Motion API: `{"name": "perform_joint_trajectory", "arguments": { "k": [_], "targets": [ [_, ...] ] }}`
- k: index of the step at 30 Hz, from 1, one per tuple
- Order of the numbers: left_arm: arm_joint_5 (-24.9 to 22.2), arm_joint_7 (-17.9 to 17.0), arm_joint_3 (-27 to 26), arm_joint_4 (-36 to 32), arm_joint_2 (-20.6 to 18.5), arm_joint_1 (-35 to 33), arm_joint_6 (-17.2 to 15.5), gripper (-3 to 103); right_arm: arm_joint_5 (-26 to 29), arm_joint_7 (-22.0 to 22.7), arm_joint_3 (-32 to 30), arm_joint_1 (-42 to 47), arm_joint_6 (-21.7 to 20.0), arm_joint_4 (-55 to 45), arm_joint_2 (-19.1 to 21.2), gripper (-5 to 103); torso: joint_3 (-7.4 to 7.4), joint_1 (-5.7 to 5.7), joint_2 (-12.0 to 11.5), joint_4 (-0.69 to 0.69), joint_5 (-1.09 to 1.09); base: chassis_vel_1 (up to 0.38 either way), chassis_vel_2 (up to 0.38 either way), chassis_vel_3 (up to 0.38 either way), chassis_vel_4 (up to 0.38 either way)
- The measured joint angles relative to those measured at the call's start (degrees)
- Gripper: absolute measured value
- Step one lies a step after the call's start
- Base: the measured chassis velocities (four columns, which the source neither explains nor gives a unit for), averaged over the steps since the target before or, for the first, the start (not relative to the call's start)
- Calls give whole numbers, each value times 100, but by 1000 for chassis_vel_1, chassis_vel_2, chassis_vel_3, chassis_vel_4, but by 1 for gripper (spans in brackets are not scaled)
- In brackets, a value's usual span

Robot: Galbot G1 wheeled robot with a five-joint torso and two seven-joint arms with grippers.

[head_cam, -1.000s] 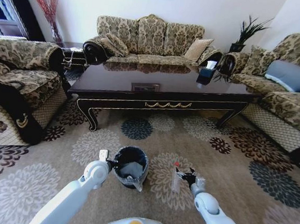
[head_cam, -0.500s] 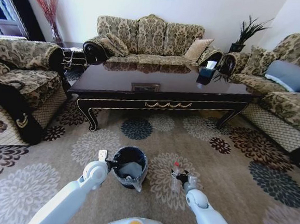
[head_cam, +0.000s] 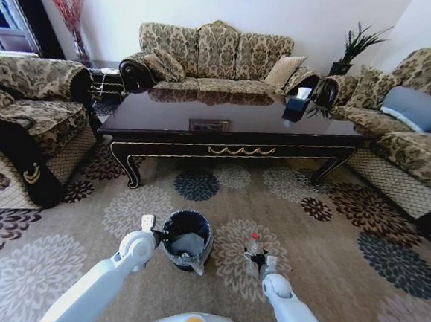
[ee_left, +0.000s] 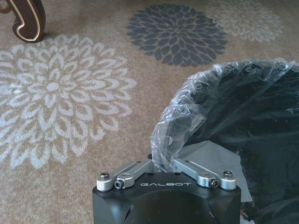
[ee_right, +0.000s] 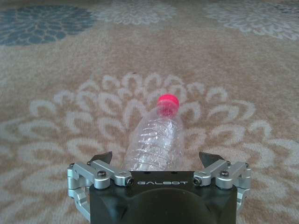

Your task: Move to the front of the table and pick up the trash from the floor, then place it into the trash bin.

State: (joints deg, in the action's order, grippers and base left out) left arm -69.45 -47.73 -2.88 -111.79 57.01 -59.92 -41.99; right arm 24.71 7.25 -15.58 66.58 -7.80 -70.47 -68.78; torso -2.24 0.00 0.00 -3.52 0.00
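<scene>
Bottle [ee_right: 155,142]: small clear plastic, ribbed and crinkled, red cap [ee_right: 167,102]; lay on the floor w/ cap pointing away from the robot, on a cream flower medallion; body sat between the right gripper's fingers.
Right gripper [ee_right: 155,161]: low over the carpet, jaws spread wide, one either side of the bottle; no grip on it. In head view it [head_cam: 256,258] was just right of the bin.
Trash bin [head_cam: 187,238]: round, black, bucket-shaped; crinkly clear liner [ee_left: 187,112] folded over the rim; grey-white sheet inside. Stood on the floor betw. both arms, well short of the table's front edge.
Left gripper [ee_left: 161,165]: at the bin's near-left rim, fingers closed tight on a bunch of liner film.
Floor [head_cam: 328,244]: beige carpet, short pile, big round medallions in navy, maroon, grey, cream. Open carpet all round bottle and bin; wide strip free up to the table.
Table [head_cam: 233,129]: long, low, dark glossy wood, gold ornament on front rail, curved legs; one leg foot [ee_left: 27,18] seen from the left wrist.
Sofas: patterned fabric, at the table's far, left and right sides.
</scene>
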Motion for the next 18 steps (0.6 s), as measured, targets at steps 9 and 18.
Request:
{"name": "perform_joint_trajectory", "arguments": {
  "k": [9, 18],
  "targets": [
    [45, -25, 9, -12, 27, -25, 0, 0, -237, -82, -42, 97, 104, 74, -77, 97, 1, 0, 0, 1, -1, 0, 0, 0, 0],
    [46, -54, 43, -49, 78, -27, 2, 0, -237, -126, -149, 222, 125, -34, 13, 65, 1, 0, 0, 0, 0, 0, 0, 0, 0]
  ]
}}
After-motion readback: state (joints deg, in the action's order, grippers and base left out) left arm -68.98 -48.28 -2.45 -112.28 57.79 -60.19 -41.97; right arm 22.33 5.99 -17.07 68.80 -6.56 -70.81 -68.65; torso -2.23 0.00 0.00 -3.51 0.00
